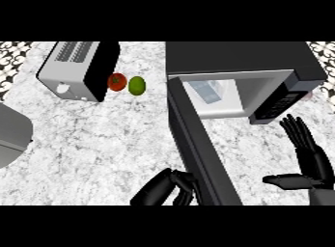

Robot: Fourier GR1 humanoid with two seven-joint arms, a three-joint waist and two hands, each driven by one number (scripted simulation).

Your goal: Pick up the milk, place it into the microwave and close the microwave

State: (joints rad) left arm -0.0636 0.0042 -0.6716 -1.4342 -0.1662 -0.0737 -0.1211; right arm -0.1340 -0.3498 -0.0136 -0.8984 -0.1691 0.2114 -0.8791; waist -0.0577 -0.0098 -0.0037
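Milk (207,91) sits inside the microwave (270,72) cavity, so placing looks done. Door (198,149) stands wide open; closing remains. Left hand (162,190) is at the door's outer edge, fingers curled, touching or just beside it, gripping nothing visible. Right hand (309,159) rests open by the counter (91,140) edge, fingers straight and spread
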